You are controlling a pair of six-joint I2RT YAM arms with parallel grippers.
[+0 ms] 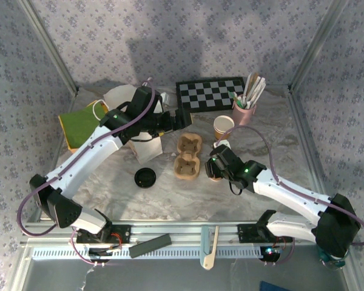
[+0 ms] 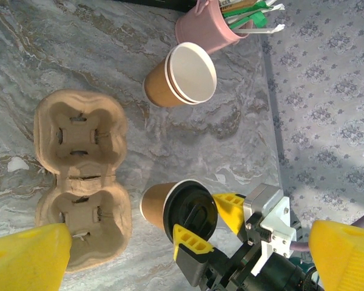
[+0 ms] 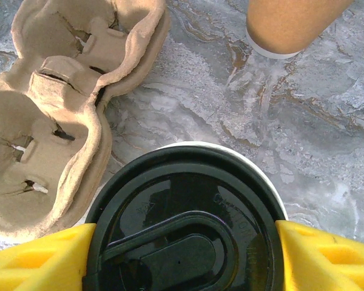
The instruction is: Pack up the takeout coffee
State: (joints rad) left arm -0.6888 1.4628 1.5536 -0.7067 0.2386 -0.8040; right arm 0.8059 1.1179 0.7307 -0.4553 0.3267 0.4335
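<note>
The takeout coffee (image 2: 170,209), a tan paper cup with a white rim and black lid (image 3: 182,218), stands just right of the brown pulp tray (image 1: 188,156). My right gripper (image 3: 182,257) is shut on it, one yellow finger (image 3: 36,260) on each side of the lid; the same grip shows in the left wrist view, with the right gripper (image 2: 211,223) coming in from the near side. In the top view the right gripper (image 1: 217,162) covers most of the cup. My left gripper (image 1: 182,118) hangs open behind the tray, its wide-apart fingers (image 2: 24,260) holding nothing.
A stack of empty tan cups (image 1: 223,126) and a pink cup of stirrers (image 1: 246,112) stand behind the coffee. A spare black lid (image 1: 145,177) lies left of the tray. A checkerboard (image 1: 209,94), a white bag (image 1: 147,144) and a green pad (image 1: 82,124) sit at the back.
</note>
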